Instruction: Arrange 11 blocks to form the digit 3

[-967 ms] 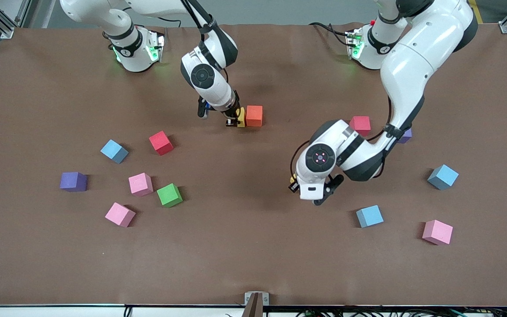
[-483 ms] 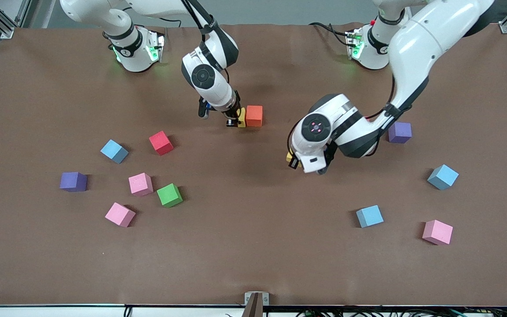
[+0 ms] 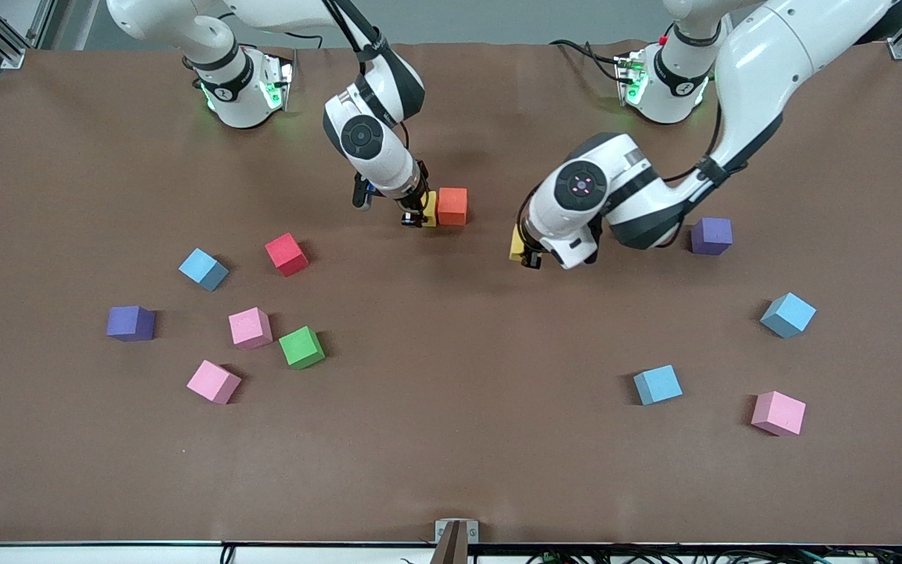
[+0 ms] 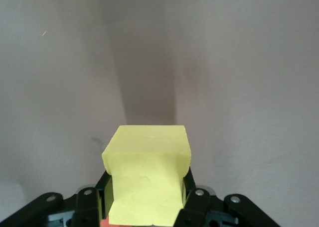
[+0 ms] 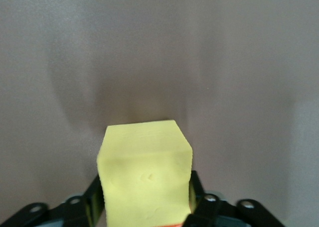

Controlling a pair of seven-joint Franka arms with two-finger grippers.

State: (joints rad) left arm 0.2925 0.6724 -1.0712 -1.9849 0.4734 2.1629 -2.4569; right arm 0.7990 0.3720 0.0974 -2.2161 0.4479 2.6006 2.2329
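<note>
Clock directions are read from the middle of the surface [image 3: 451, 470] in the front view, with twelve toward the arms' bases.

Nearest the front camera, a pink block [image 3: 777, 413] is seen at four o'clock, and a light blue block [image 3: 658, 385] at about the same hour, closer in. At eight o'clock a cluster is found: a second pink block [image 3: 214, 381], a green block [image 3: 301, 347] and a third pink block [image 3: 250, 327], with a purple cube [image 3: 131, 323] at nine, on the right arm's side. A second light blue block [image 3: 788, 315] lies at three o'clock. A third light blue block [image 3: 203, 269] and a red block [image 3: 287, 254] are placed at nine to ten o'clock. A second purple cube [image 3: 711, 236] sits at two o'clock.

The carried yellow block [image 3: 517, 241] is pinched in the left hand [image 3: 525, 254] over bare surface at one o'clock.

At twelve o'clock the right hand [image 3: 417, 215] is set low around the placed yellow block [image 3: 429, 209]; whether that block is gripped or released cannot be told. An orange block [image 3: 452, 205] touches it at its three o'clock. Only these two stand together as part of the digit 3.
</note>
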